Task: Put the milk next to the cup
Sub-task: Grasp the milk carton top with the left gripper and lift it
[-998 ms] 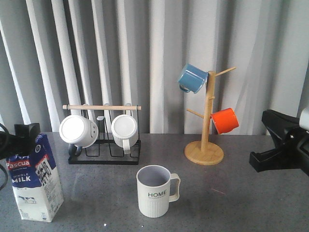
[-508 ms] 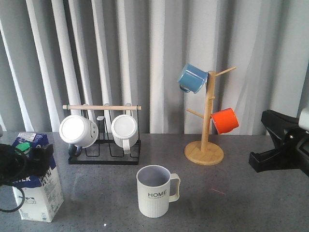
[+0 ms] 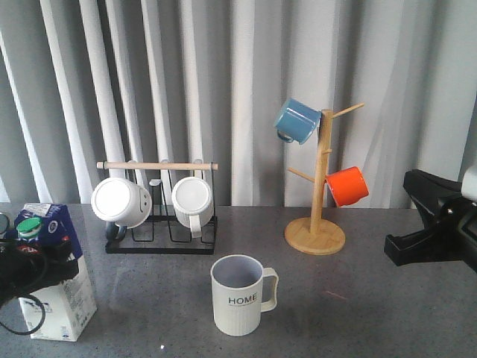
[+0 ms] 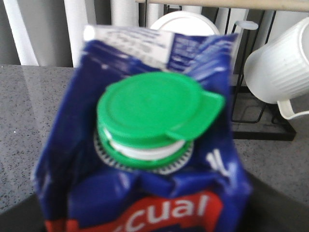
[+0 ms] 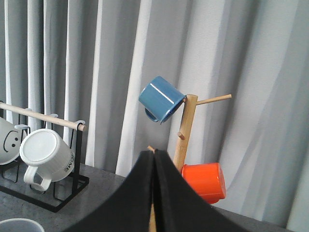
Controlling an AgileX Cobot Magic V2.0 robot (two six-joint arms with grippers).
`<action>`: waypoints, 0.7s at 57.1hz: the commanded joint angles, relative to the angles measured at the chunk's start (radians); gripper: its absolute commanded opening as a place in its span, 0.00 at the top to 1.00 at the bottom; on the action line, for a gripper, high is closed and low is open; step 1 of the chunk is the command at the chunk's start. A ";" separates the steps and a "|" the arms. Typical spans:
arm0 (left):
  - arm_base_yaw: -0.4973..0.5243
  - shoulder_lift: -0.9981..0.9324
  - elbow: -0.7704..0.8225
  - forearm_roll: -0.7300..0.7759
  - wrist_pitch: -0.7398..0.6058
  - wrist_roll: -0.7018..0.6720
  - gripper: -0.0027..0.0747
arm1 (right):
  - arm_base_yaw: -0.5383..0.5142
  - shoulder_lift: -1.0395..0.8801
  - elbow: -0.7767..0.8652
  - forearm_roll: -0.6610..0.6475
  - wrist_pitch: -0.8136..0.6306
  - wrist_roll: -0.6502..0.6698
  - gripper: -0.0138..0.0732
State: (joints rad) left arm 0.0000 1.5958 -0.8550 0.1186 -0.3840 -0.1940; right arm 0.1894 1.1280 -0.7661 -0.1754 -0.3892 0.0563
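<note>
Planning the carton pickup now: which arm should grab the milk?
Left. Its gripper is already at the milk at the table's left edge, with the green cap filling its wrist view. The right gripper is shut, far right of the cup.

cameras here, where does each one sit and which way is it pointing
Front view: sits behind the table, faces forward toward the curtain; shows the cup, the milk and both arms at the edges.
Left wrist view: on the left arm, very close to the milk's green cap; no fingers clearly visible.
Right wrist view: on the right arm, faces the wooden mug tree; the right gripper shows with fingers pressed together.
Shared: the black mug rack appears in all three.
</note>
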 commanded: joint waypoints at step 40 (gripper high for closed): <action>-0.084 -0.131 -0.084 -0.129 -0.033 0.113 0.98 | -0.005 -0.020 -0.024 -0.002 -0.069 -0.001 0.85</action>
State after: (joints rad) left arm -0.0211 1.5428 -0.8842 0.0762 -0.3413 -0.1573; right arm 0.1894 1.1280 -0.7661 -0.1754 -0.3892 0.0563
